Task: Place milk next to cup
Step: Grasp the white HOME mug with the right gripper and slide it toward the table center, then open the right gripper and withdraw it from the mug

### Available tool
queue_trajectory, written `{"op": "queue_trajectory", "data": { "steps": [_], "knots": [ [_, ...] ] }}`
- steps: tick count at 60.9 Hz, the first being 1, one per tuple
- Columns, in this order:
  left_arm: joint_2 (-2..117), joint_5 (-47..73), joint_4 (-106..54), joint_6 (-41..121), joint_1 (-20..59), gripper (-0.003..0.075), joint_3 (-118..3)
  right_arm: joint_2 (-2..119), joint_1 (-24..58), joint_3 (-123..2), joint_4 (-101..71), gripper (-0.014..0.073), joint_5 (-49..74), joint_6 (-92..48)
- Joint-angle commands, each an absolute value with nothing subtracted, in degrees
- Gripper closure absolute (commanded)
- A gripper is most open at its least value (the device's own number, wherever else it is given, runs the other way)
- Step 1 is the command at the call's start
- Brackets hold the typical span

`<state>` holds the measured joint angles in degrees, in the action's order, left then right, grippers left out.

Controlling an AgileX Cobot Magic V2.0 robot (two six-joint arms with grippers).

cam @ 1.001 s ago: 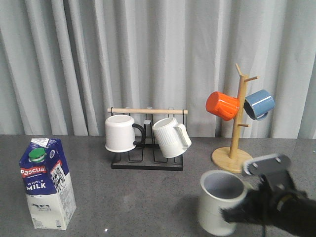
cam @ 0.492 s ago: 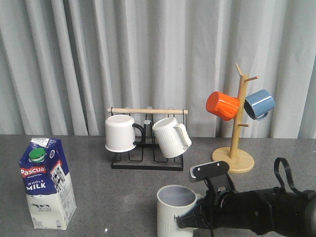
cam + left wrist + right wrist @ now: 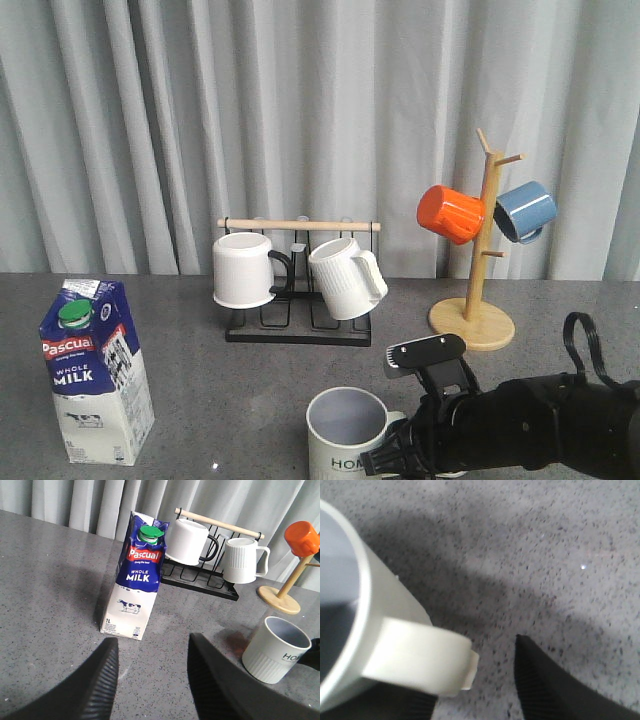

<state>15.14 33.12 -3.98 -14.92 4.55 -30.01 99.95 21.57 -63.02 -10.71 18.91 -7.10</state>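
The milk (image 3: 95, 375) is a blue and white carton with a green cap, standing upright at the table's front left. It also shows in the left wrist view (image 3: 135, 580). The cup (image 3: 345, 432), a cream-grey mug marked "HOME", stands at the front centre, well right of the carton. It also shows in the left wrist view (image 3: 277, 647). My right gripper (image 3: 385, 460) is at the cup's handle (image 3: 420, 655). Its jaws are apart, with a gap between the handle and one finger (image 3: 545, 680). My left gripper (image 3: 152, 641) is open and empty, short of the carton.
A black wire rack (image 3: 298, 330) at the back centre holds a white black-handled mug (image 3: 243, 270) and a ribbed white mug (image 3: 345, 278). A wooden mug tree (image 3: 473, 320) at the back right carries an orange mug (image 3: 450, 213) and a blue mug (image 3: 525, 210). A grey curtain hangs behind.
My right arm has carried the cup leftward from the front right to the front centre and lower. The carton has not moved.
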Motion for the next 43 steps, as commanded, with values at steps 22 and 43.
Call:
{"op": "queue_trajectory", "data": {
  "steps": [22, 43],
  "knots": [
    [16.15, 29.75, -4.4, -14.85, 4.6, 0.0395, -31.67, 88.1, 21.42, -64.7, -10.94, 0.021, 31.86, -7.37],
    [16.15, 29.8, -4.4, -14.85, 4.6, 0.0395, -31.67, 66.7, 21.42, -54.93, -16.13, 0.0407, 39.2, -16.49]
  ]
}}
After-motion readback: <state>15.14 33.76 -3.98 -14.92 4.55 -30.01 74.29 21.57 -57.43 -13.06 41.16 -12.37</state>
